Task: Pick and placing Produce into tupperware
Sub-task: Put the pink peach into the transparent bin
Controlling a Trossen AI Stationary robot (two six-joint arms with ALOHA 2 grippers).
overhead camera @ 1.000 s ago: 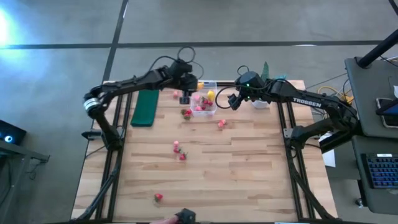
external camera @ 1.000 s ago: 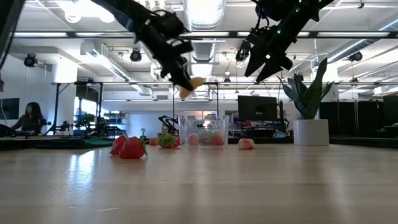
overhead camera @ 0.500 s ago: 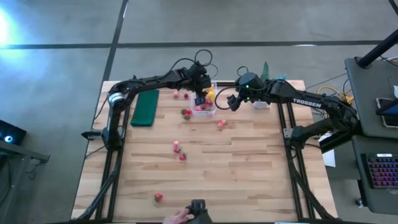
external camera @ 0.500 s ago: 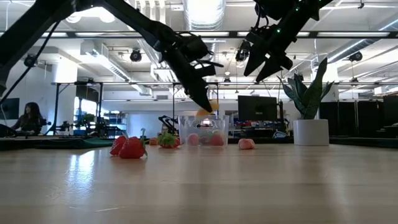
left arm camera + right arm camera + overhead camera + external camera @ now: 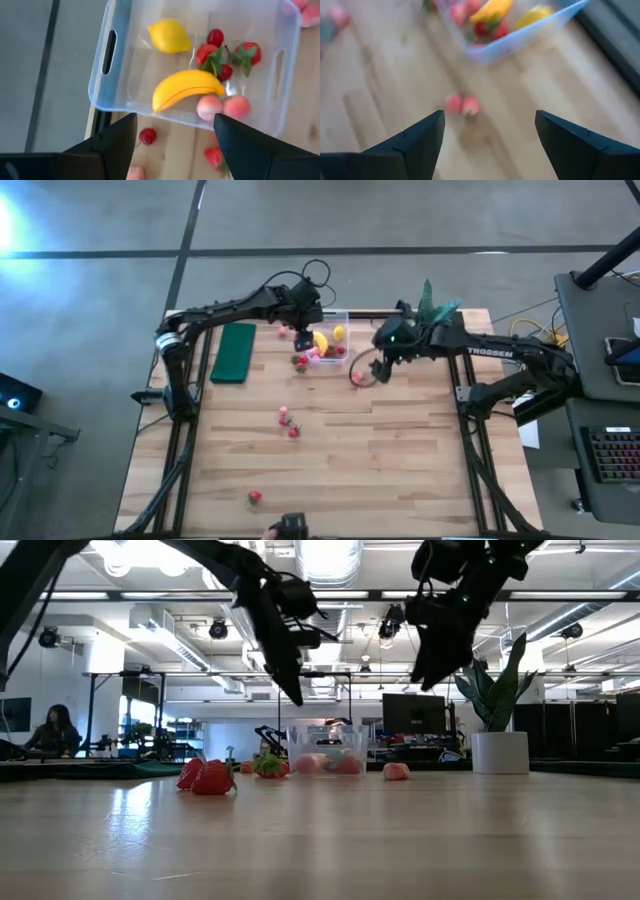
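— What are we seeing change?
— The banana is now lying inside the tupperware; our left gripper is pulling back empty, while the right gripper is dropping toward a pink fruit.

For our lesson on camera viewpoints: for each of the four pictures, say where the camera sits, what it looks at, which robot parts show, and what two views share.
High view: overhead, straight down; both arms, tupperware.
Low view: table height, level across the table; both arms descend from above.
Left wrist view: above the tupperware, banana and lemon inside; left gripper open.
Right wrist view: over a pink fruit; right gripper open.
Shared: both wrist views show the tupperware.
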